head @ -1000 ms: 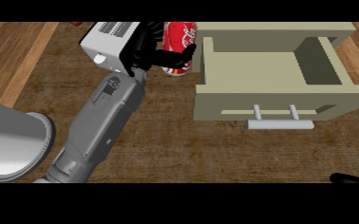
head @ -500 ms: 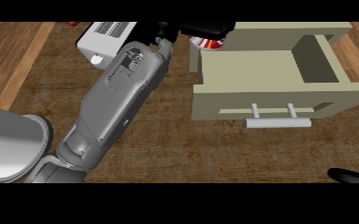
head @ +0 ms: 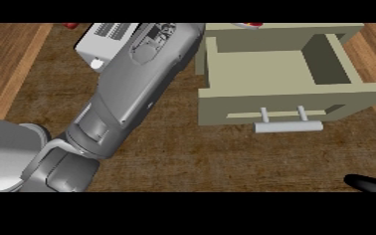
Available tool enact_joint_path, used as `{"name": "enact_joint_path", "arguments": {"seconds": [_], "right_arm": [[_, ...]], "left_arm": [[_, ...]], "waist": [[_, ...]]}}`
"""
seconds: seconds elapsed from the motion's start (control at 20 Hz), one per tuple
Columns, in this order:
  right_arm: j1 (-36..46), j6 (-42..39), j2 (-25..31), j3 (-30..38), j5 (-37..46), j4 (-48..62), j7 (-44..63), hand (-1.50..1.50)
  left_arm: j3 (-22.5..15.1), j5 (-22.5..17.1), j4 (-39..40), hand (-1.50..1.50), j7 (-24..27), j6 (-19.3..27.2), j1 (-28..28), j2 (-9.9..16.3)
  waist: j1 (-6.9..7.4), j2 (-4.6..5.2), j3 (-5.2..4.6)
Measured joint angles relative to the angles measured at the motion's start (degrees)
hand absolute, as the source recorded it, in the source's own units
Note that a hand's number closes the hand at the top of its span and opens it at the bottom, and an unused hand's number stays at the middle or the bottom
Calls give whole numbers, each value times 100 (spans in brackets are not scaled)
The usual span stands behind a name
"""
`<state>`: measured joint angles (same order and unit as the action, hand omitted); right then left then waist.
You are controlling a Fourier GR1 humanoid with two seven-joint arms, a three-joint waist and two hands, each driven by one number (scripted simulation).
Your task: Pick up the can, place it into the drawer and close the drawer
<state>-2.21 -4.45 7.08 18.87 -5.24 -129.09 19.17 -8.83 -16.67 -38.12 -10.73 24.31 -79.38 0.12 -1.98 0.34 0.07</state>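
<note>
At the far edge of the counter [head: 220, 164], the left forearm [head: 140, 79] stretches up and across, so far that the left robot hand itself passes out of the head view; whether it is curled round anything cannot be told. A small red sliver, which I take for the can [head: 251, 25], peeks out at the far edge just above the back wall of the drawer [head: 279, 69]. It sits close to where the forearm ends, so it is probably being carried, though the grip is hidden.

The drawer stands pulled open toward the near edge, its inside bare as far as can be seen, its handle [head: 288, 125] facing the robot. So the can looks lifted but not yet set down inside; lowering it into the drawer, letting go and pushing the front shut all remain.

Only a dark tip of the right robot hand [head: 361, 182] shows at the counter's near right corner, too little to say how it is held. A white appliance [head: 106, 42] lies by the far left, partly behind the forearm.
</note>
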Motion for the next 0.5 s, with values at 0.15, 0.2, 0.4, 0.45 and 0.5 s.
{"name": "enact_joint_path", "arguments": {"seconds": [0.15,0.2,0.4,0.45,0.5], "right_arm": [[0,54,-107,-151,119,-55,-18,-150],[-14,43,-111,-169,124,-66,-21,-150],[185,41,-9,-154,66,-15,78,-150],[221,46,-5,-162,72,9,72,-150],[228,49,-6,-154,65,32,65,-150]], "left_arm": [[-66,-115,426,150,45,16,-350,-6],[-157,-203,520,150,40,67,-427,-7],[-332,-447,988,150,138,194,-793,-10],[-385,-504,1087,150,125,225,-887,-11],[-420,-540,1191,150,143,245,-964,-11]], "waist": [[-53,15,1],[-79,18,1],[-177,48,5],[-195,52,6],[-209,56,7]]}}
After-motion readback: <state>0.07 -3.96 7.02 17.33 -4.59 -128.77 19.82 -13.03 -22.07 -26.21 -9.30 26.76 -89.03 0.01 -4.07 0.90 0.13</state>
